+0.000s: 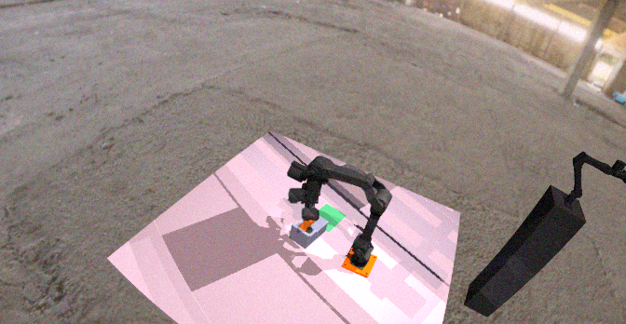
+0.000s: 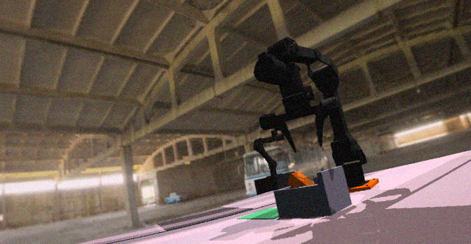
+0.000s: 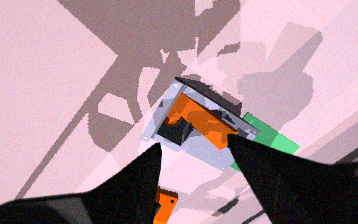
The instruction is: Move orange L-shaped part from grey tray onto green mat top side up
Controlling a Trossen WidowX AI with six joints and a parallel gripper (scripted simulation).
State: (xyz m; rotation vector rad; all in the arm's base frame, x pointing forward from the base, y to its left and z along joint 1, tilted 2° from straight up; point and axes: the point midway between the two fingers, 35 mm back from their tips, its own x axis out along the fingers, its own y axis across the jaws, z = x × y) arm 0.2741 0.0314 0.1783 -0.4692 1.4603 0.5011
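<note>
The orange L-shaped part [image 1: 306,224] [image 2: 301,179] [image 3: 215,130] lies tilted in the grey tray [image 1: 299,238] [image 2: 303,203] [image 3: 205,155]. Its end nearest the green mat [image 1: 333,214] [image 2: 259,214] [image 3: 275,137] is raised above the rim; its L-shaped end is low in the pocket, beside a dark recess. My gripper [image 2: 308,148] [image 3: 193,142] is open and empty, fingers pointing down, above the tray and clear of the part. In the wrist view one fingertip overlaps the raised end. The fingertips are hard to make out in the top view.
The tray's wall is higher on the side away from the mat. The arm's orange base plate [image 1: 365,270] [image 2: 371,184] [image 3: 166,206] is on the pink table near the tray. A black pedestal [image 1: 526,251] with a thin arm on top stands off to the right.
</note>
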